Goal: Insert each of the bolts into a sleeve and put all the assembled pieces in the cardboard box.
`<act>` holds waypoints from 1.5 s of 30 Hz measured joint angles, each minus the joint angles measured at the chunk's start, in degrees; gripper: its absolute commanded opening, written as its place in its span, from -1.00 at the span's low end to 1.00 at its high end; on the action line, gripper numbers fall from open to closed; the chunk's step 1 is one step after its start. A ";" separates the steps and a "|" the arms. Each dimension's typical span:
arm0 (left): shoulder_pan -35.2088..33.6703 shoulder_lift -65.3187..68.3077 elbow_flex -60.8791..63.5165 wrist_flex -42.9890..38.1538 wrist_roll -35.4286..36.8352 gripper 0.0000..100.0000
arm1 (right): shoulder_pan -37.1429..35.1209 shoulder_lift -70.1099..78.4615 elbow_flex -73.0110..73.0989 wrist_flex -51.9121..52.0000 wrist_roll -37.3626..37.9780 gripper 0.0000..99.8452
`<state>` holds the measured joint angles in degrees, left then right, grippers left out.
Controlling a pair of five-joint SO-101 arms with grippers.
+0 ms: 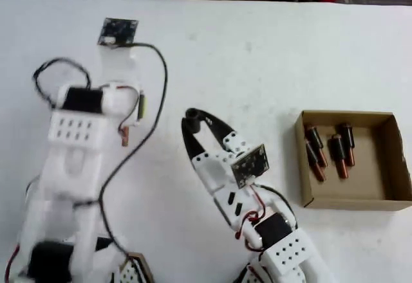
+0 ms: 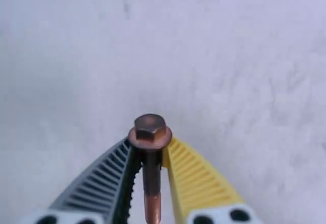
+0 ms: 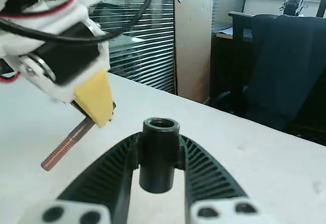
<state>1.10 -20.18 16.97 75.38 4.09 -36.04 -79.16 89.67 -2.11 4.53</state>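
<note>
Bolt (image 2: pixel 152 134) and sleeve (image 3: pixel 158 155) are each held, not yet joined.
Your left gripper (image 2: pixel 151 150) pinches the bolt, just left of the upright sleeve pinched in your right gripper (image 3: pixel 159 147). The cardboard box (image 1: pixel 302 167) sits far right. Next, I think, you aim the bolt's thread at the hole — and slide it in.

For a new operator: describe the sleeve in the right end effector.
Beside the cardboard box, the right arm ends in a black end effector. The sleeve clamped there is a short black tube, bore empty, unlike the bolted sleeves in the box.
</note>
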 measured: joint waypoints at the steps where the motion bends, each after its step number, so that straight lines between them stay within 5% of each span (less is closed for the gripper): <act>1: 0.09 -2.90 1.58 -1.14 0.00 -0.96 | 0.00 0.00 0.00 0.00 0.00 -0.97; 10: 0.70 -26.02 13.54 -12.40 -0.09 -0.95 | 0.00 0.00 1.49 0.00 0.00 -0.97; 18: 10.73 -37.45 19.87 -22.15 -0.09 -0.95 | 0.00 0.00 1.49 0.00 0.00 -0.97; 45: 21.10 -42.37 30.33 -42.20 9.67 -0.95 | 0.00 0.00 1.49 0.00 0.00 -0.97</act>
<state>22.20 -62.55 47.30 33.19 13.76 -36.04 -79.16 91.16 -2.11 4.53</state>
